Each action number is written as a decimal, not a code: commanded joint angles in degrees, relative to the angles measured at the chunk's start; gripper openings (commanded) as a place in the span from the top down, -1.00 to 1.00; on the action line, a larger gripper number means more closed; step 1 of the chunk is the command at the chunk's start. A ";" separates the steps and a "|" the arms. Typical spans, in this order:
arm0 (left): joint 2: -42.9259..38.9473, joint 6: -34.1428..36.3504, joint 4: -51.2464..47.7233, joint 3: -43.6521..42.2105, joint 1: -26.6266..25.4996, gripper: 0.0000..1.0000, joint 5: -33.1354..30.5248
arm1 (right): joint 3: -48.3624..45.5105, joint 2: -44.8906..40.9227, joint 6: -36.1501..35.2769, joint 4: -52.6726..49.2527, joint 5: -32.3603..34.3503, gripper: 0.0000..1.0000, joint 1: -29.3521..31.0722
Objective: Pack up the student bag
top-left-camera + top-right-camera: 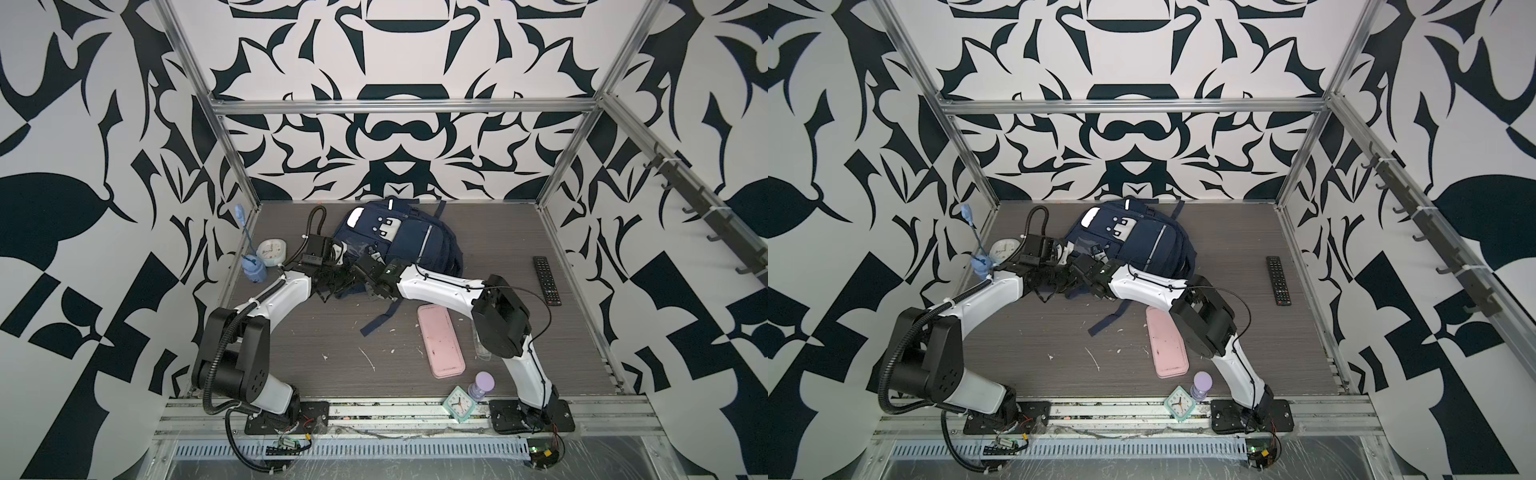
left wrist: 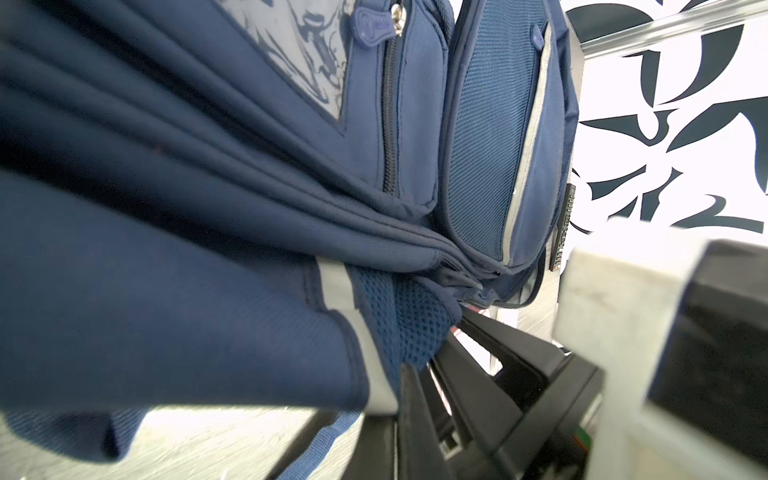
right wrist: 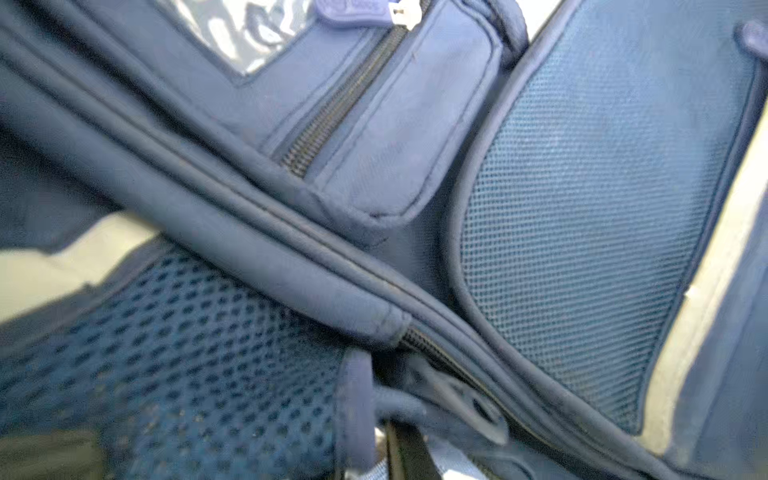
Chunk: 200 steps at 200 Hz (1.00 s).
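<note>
Navy-blue fabric backpack (image 3: 582,187) crowds your wrist views; left tool (image 1: 340,252) pressed together at its near edge, right tool (image 1: 371,253) beside it, spread or pinching you cannot tell.

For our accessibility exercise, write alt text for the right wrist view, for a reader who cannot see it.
Blurred close-up of the navy student bag: a zipped pocket beside a clear window, a mesh side panel edged by a silver strip, and padded mesh alongside.

Walls: white panels with bold black abstract pattern (image 1: 395,137). Silver aluminium frame rails (image 1: 399,106) at the corners; grey wood-grain tabletop (image 1: 498,232), flecked white. Black hook rail (image 1: 706,218) on right-side wall; even light.
</note>
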 commanded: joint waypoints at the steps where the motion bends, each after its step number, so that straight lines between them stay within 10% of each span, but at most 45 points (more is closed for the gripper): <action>1: -2.82 -0.41 0.78 3.39 -0.60 1.00 4.95 | -0.82 -1.45 -0.02 1.09 2.40 0.69 -0.99; 200: 0.81 -1.98 -1.40 2.13 4.90 1.00 -4.16 | -25.33 -18.73 0.24 5.21 -11.95 1.00 -3.36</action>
